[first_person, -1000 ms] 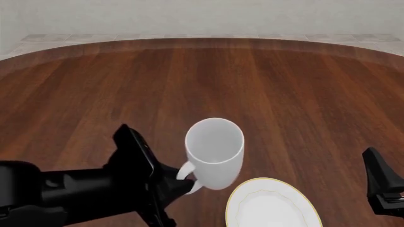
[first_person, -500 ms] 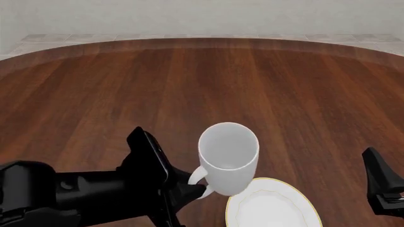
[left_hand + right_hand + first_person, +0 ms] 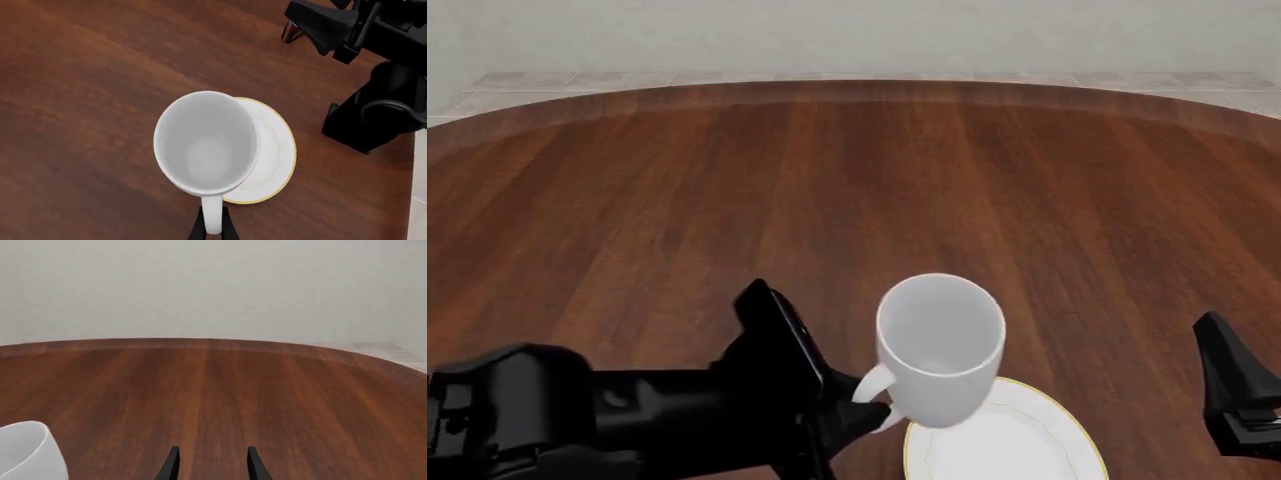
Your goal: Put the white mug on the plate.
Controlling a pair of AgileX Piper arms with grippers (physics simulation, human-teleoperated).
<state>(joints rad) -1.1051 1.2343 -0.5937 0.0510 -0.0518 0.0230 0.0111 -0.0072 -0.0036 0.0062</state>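
The white mug [image 3: 941, 345] is upright, held off the table by its handle [image 3: 874, 385]. My left gripper [image 3: 878, 407] is shut on that handle. The mug's base overlaps the far-left part of the plate [image 3: 1014, 445], white with a thin gold rim, at the table's near edge. In the left wrist view the mug [image 3: 207, 145] hides part of the plate [image 3: 275, 150], and the left gripper [image 3: 212, 231] pinches the handle. My right gripper [image 3: 211, 467] is open and empty, to the right of the plate [image 3: 1228, 385]; the mug's side [image 3: 27, 452] shows in its view.
The round dark wooden table [image 3: 854, 180] stretches away to a pale wall. The right arm's black body [image 3: 377, 95] stands beyond the plate in the left wrist view.
My left gripper has carried the mug to the right and nearer, from beside the plate to overlapping its far-left edge. The right arm has not moved.
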